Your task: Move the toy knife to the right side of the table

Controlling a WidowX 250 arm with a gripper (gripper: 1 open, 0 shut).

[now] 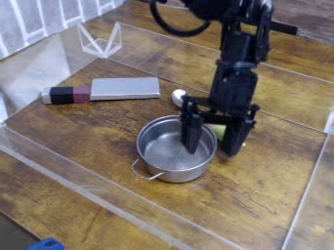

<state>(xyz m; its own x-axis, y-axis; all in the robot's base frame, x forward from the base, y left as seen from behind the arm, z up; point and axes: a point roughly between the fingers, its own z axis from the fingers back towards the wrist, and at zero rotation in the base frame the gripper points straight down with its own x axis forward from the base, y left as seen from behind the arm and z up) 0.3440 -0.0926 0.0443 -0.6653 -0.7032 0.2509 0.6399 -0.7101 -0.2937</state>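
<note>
The toy knife (102,91) lies flat on the left part of the dark wood table (261,210), grey blade pointing right, maroon and black handle to the left. My gripper (216,140) hangs well to its right, open, fingers pointing down over the right rim of the metal pot (170,151). The pot's rim is between the fingers. The gripper does not touch the knife.
A small metal spoon (179,96) peeks out behind the arm. Low clear acrylic walls (78,171) edge the tabletop. A clear angled stand (98,39) sits at the back left. A blue object (46,244) shows at the bottom edge.
</note>
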